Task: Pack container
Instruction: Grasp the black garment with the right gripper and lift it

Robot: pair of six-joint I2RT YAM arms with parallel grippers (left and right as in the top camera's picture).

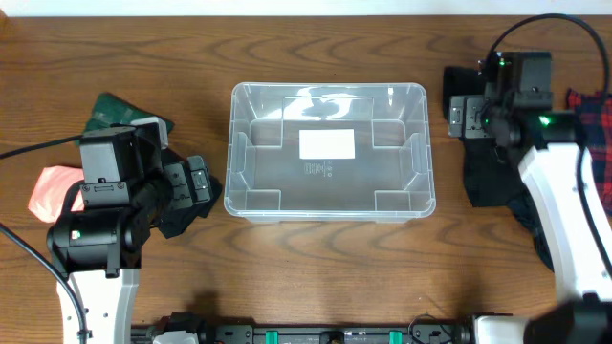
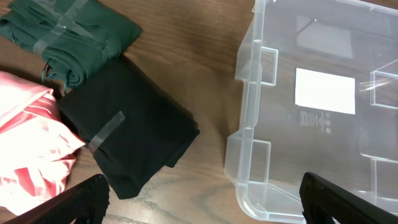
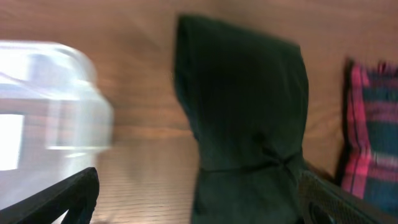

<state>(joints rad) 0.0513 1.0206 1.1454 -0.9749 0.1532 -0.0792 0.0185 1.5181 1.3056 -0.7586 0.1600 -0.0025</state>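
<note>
The clear plastic container [image 1: 232, 143] stands in the middle of the table, empty, with a white label on its base. It also shows in the left wrist view [image 2: 249, 93] and, blurred, in the right wrist view [image 3: 56, 93]. My left gripper [image 1: 198, 187] is open and empty, hovering between a folded black garment [image 2: 130, 124] and the container's near left corner; its fingers [image 2: 205, 208] frame bare wood. My right gripper [image 1: 465, 115] is open and empty by the container's right side, above a dark folded garment [image 3: 249, 106]; its fingers [image 3: 202, 202] are spread wide.
A folded dark green garment [image 2: 68, 31] and a pink one [image 2: 28, 137] lie left of the black one. A red plaid garment [image 3: 373, 130] lies right of the dark one [image 1: 492, 182], near the table's right edge [image 1: 588, 113].
</note>
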